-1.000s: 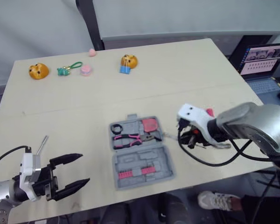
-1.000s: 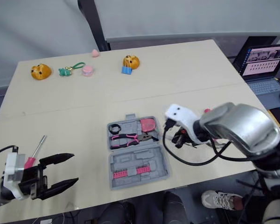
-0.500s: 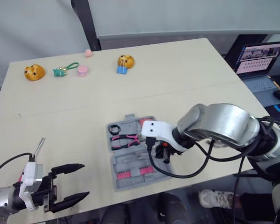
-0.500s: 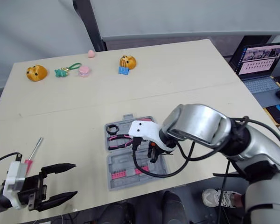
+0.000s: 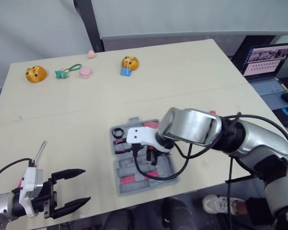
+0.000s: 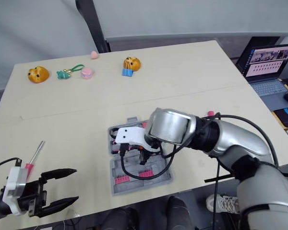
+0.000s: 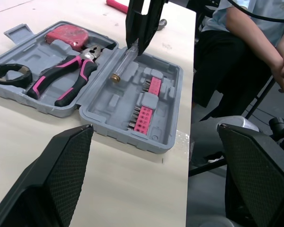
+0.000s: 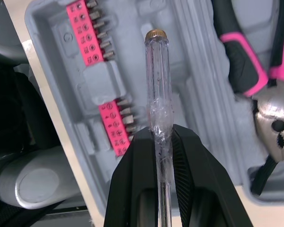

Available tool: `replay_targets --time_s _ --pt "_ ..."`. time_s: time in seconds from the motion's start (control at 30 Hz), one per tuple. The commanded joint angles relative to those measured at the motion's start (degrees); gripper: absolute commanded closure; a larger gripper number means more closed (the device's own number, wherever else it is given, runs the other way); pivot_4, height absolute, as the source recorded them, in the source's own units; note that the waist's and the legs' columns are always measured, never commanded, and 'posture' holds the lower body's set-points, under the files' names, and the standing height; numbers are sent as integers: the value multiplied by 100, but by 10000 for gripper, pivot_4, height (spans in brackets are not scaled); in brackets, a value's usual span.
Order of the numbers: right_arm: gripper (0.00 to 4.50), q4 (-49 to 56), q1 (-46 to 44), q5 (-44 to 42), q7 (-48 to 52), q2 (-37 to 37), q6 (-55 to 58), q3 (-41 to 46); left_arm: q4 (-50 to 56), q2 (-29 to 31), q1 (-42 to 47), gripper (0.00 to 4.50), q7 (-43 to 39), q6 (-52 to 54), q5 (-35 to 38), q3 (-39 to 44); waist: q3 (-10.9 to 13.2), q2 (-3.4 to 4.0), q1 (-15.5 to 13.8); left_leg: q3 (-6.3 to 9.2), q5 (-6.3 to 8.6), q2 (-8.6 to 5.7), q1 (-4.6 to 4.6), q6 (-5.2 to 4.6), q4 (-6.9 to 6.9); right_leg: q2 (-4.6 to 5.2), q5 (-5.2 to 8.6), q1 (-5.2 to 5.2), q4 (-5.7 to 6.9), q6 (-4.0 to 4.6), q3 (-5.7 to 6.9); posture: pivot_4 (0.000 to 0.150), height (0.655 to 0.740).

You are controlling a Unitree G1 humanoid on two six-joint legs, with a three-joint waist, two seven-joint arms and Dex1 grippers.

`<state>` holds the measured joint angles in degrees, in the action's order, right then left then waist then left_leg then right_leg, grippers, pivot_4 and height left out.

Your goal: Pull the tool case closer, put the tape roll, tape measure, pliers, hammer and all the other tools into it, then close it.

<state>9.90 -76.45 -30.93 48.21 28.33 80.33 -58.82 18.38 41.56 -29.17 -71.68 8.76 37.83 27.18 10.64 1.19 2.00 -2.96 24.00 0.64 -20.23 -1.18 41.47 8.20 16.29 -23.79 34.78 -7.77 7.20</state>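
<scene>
Wrist view: right gripper (image 8: 160, 135) pinches clear screwdriver (image 8: 156, 71) over tool case (image 8: 199, 71) — left gripper (image 5: 86, 185) gapes empty

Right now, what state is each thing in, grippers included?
tool case, open, lying flat
tape roll, in its slot
tape measure, in its slot
pliers, laid in the case
clear screwdriver, held over the case, not yet seated
right gripper, shut on clear screwdriver
left gripper, open, empty
pink screwdriver, on the table, outside the case
hammer, on the table, outside the case
laptop, open, screen lit
</scene>
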Motion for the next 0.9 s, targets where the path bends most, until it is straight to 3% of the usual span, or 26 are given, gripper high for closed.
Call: replay_targets --time_s 0.03,0.9 --pt "44155 -188 -201 270 291 -197 -338 -135 -63 -30 -100 0 -8 -61 1 176 0 0 4 0 0 0 0 0 0 0 0 0 1 0 1 1500 7155" --pt "44155 -1098 125 1388 813 -1147 -1014 -437 327 -156 -309 0 373 -8 40 218 -2 -3 62 1 1 2 0 3 0 3 2 -1 7 5 29 1500 7155"
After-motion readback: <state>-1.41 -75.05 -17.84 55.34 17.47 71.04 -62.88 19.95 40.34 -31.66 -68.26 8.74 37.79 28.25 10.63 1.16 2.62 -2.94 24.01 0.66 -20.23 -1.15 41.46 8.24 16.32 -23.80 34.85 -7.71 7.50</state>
